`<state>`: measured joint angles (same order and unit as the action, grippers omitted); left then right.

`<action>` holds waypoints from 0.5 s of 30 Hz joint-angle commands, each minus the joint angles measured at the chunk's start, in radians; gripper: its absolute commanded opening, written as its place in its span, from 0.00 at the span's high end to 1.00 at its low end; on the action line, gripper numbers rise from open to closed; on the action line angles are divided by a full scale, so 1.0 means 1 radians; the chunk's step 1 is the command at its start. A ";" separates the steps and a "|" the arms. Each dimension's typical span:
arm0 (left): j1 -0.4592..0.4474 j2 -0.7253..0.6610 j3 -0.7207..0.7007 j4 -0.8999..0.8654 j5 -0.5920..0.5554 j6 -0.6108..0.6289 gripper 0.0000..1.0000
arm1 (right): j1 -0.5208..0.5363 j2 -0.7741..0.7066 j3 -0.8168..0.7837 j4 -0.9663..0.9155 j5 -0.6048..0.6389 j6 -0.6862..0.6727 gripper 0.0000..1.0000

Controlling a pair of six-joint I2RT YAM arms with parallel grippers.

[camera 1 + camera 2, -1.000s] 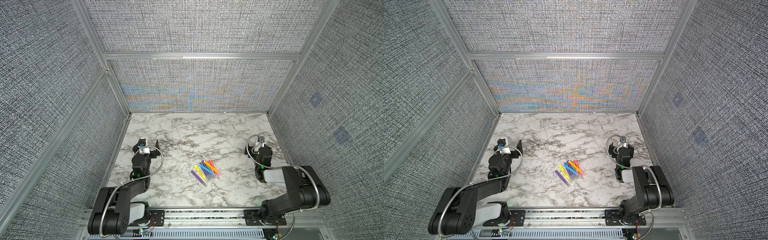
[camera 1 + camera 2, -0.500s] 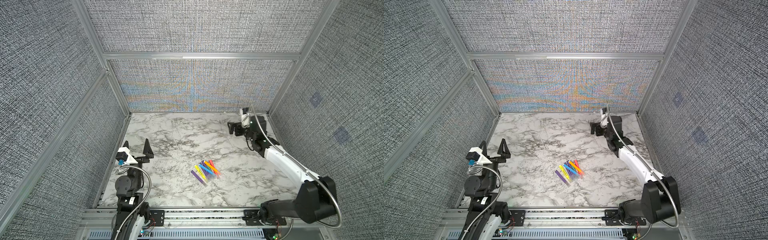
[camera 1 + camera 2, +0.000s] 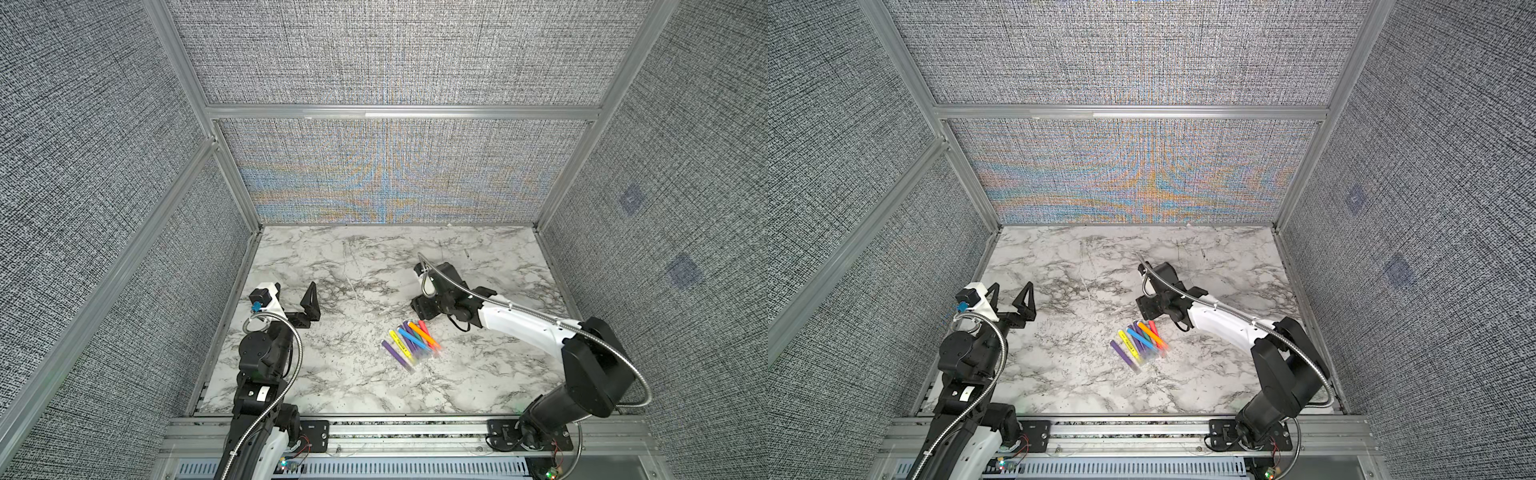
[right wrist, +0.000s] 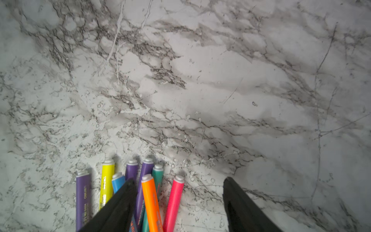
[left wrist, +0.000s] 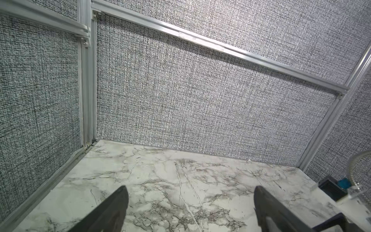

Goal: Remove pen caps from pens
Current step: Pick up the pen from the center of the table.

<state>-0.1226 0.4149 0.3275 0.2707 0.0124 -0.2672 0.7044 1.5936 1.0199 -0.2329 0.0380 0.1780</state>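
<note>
Though apart, right fingers (image 4: 120, 204) by bunched pens (image 4: 150, 197); left fingers (image 5: 112, 211) apart over marble (image 5: 180, 170).

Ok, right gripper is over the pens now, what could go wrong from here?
1. The orange pen and pink pen both lie between the right gripper's open jaws, so shutting may catch two.
2. One finger stands over the blue pen; going lower could press on it and scatter the touching pens.
3. The left gripper is open and off to the side, no pen in its wrist view; the clear caps look faint.
</note>
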 commanded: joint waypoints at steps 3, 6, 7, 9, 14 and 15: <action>0.000 0.007 -0.004 0.031 0.043 -0.036 0.03 | 0.044 -0.031 -0.059 -0.019 0.013 0.023 0.41; 0.000 0.021 0.000 0.053 0.075 -0.045 0.03 | 0.055 -0.064 -0.091 -0.008 -0.009 0.040 0.43; 0.000 0.026 -0.001 0.059 0.086 -0.048 0.03 | 0.061 -0.067 -0.095 -0.012 -0.005 0.040 0.44; 0.000 0.036 -0.004 0.070 0.098 -0.052 0.03 | 0.065 -0.058 -0.102 -0.019 0.000 0.038 0.46; 0.000 0.049 -0.015 0.085 0.099 -0.052 0.03 | 0.083 0.001 -0.094 -0.016 -0.017 0.024 0.50; 0.000 0.047 -0.012 0.078 0.098 -0.051 0.03 | 0.083 0.011 -0.088 -0.016 -0.015 0.022 0.51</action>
<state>-0.1226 0.4622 0.3126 0.3042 0.0959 -0.3149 0.7826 1.5841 0.9195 -0.2539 0.0296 0.2047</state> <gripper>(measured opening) 0.972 0.493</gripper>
